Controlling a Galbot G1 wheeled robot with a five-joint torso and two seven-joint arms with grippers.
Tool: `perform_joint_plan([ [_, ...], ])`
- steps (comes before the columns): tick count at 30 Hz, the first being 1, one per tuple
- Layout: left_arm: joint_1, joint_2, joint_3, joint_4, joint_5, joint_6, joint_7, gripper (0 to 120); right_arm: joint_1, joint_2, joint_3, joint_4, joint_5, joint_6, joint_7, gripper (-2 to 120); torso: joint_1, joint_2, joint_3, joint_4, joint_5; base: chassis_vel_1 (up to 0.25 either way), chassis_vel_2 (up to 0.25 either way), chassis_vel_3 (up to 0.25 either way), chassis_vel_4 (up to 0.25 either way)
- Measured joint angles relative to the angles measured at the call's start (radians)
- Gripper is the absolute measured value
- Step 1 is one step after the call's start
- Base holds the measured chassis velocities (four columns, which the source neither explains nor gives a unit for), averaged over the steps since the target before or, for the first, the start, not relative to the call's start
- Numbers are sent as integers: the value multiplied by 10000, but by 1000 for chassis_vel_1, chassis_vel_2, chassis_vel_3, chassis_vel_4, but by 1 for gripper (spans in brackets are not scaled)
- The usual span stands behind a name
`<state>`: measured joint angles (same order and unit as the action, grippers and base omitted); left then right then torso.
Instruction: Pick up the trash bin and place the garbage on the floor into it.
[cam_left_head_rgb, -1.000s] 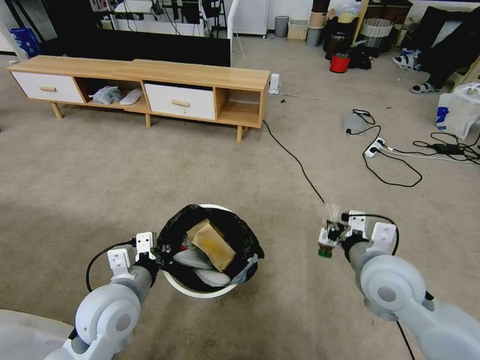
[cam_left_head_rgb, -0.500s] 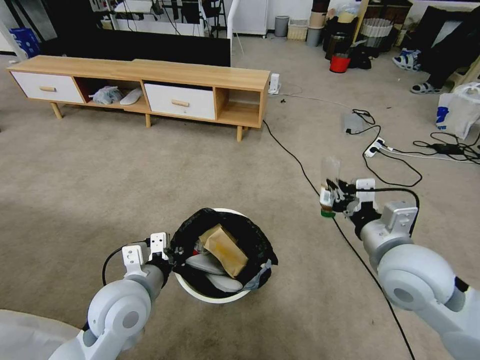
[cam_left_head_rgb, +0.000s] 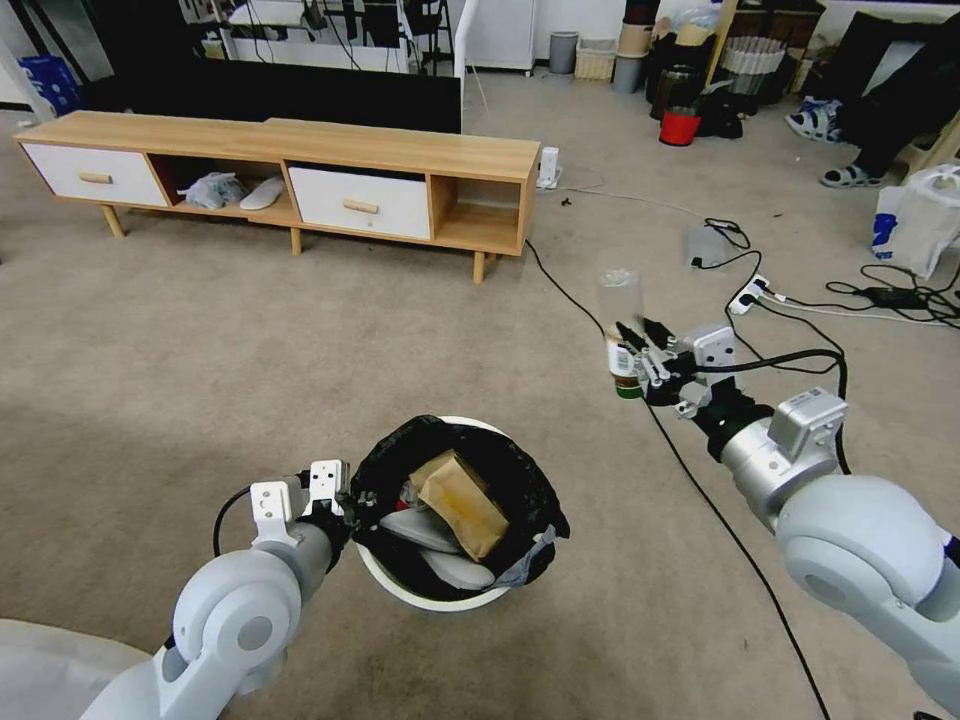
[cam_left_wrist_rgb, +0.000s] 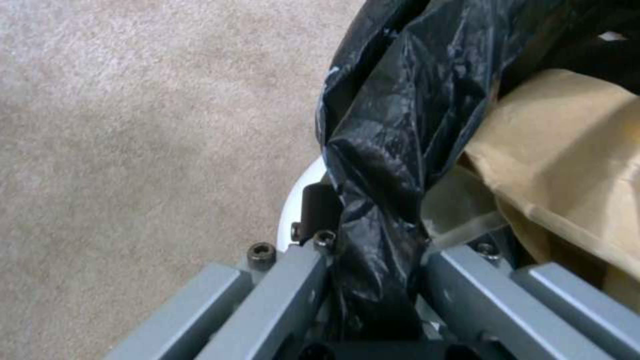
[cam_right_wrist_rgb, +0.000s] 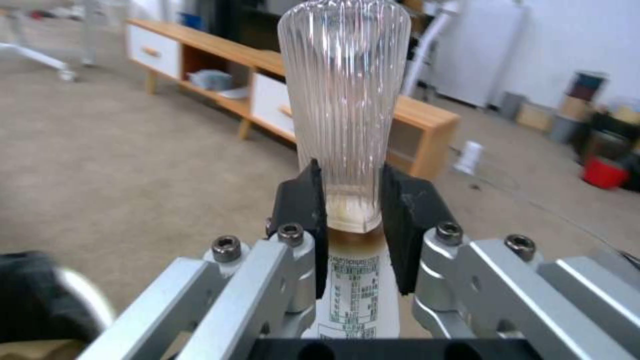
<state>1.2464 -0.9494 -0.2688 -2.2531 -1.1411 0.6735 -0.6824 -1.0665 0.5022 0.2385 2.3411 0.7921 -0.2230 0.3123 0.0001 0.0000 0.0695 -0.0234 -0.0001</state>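
Note:
The trash bin (cam_left_head_rgb: 421, 597) is white with a black bag over its rim and hangs low in front of me. My left gripper (cam_left_head_rgb: 349, 499) is shut on its near-left rim; in the left wrist view the left gripper (cam_left_wrist_rgb: 373, 250) pinches the black bag and the white rim (cam_left_wrist_rgb: 298, 196). Inside lie a tan box (cam_left_head_rgb: 462, 490) and pale crumpled pieces. To the right and higher up, my right gripper (cam_left_head_rgb: 632, 356) is shut on a clear ribbed bottle (cam_left_head_rgb: 619, 297), held cap-down. In the right wrist view the black pads (cam_right_wrist_rgb: 303, 200) clamp this bottle (cam_right_wrist_rgb: 347, 100) just above its label.
A long wooden cabinet (cam_left_head_rgb: 300, 170) stands across the carpet ahead. A black cable (cam_left_head_rgb: 590, 320) runs from it under my right arm. A power strip (cam_left_head_rgb: 750, 292), more cables and a white bag (cam_left_head_rgb: 915, 225) lie far right; a red bucket (cam_left_head_rgb: 680, 127) stands behind.
My right gripper has risen with the bottle and swung left toward the bin. The left arm has carried the bin slightly to the right.

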Motion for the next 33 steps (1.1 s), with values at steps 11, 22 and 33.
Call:
perform_joint_plan([
  [11, -948, 170, 439, 234, -735, 71, -120, 0, -54, -244, -173, 92, -746, 604, -1264, 17, 0, -1, 0, 0, 1, 0, 0, 0, 0],
  [22, -1686, 144, 839, 393, -1141, 74, -366, 0, -377, -384, -393, 89, -1429, 816, -1858, 17, 1, -1, 0, -1, 2, 0, 0, 0, 0],
  [33, -2241, 23, 1201, 658, -1094, 84, -405, 0, -331, -438, -535, 67, -1545, 806, -2221, 17, 0, 0, 1, 0, 2, 0, 0, 0, 0],
])
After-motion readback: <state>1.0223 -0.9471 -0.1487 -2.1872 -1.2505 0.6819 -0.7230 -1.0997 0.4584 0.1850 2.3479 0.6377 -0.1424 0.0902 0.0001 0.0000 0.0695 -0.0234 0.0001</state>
